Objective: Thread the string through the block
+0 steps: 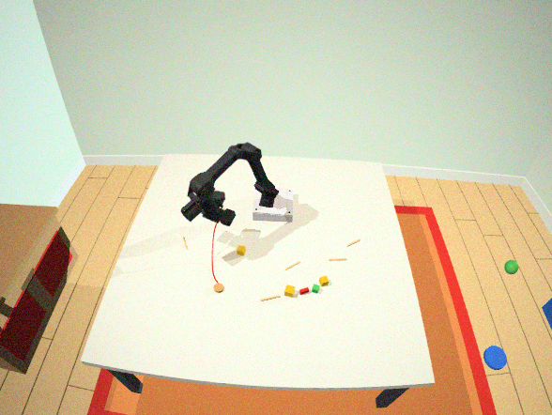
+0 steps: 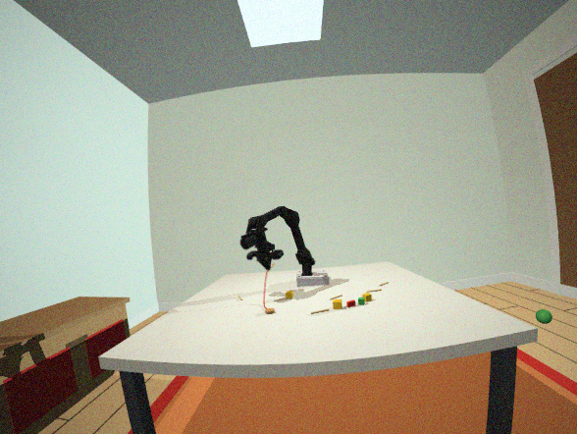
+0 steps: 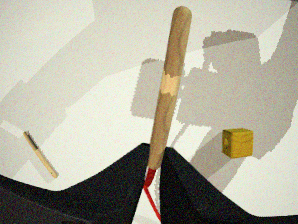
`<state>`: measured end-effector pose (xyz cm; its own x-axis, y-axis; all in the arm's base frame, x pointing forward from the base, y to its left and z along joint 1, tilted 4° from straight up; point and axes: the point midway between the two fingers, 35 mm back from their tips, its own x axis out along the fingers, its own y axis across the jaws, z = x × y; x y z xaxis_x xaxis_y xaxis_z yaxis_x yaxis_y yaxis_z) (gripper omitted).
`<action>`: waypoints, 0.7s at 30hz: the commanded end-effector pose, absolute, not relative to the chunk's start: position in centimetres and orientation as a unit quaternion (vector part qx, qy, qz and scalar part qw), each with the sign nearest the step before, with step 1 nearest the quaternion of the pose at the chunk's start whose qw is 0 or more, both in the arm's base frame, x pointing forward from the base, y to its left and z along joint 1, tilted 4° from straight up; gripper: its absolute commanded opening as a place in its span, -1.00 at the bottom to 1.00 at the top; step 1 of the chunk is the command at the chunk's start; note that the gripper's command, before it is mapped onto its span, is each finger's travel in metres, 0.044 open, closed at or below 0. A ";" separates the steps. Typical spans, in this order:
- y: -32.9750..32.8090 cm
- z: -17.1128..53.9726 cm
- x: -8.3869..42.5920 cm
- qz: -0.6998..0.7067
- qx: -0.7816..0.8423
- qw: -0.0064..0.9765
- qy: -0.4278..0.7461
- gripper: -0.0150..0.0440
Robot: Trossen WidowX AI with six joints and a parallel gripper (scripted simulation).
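Gripping the stick [image 3: 171, 75] by its string end, the tool [image 1: 218, 221] [image 2: 268, 267] [image 3: 156, 152] has its dark, tapering fingers closed on the wood, well above the desk [image 1: 263, 343] [image 2: 304, 339]. In the wrist view the stick is a smooth, round rod with soft brown grain and a rounded tip, leaning slightly right toward the top of the frame. A red sleeve covers its lower end, and the thin red string [image 1: 212, 253] [image 2: 265, 290] [image 3: 153, 203] leaves from there. In the top view it runs in a shallow curve down to the button [image 1: 219, 287] [image 2: 270, 311], a flat wooden disc left of the picture's centre.

The block [image 1: 241, 250] [image 2: 289, 295] [image 3: 238, 143] sits on the desk, a mustard-yellow cube with a small dark hole in its left face, at right in the wrist view. The stick is apart from it, outside the hole.

A slim, pale loose stick [image 1: 185, 242] [image 2: 240, 298] [image 3: 41, 155] lies at lower left in the wrist view. Right of centre in the top view, a red piece [image 1: 304, 291] [image 2: 350, 303] and a green cube [image 1: 315, 288] [image 2: 361, 300] lie between two yellow blocks.
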<state>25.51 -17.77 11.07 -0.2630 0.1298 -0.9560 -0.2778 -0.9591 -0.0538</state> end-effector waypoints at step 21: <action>-19.9 11.2 26.3 0.766 -0.571 0.251 0.157 -0.49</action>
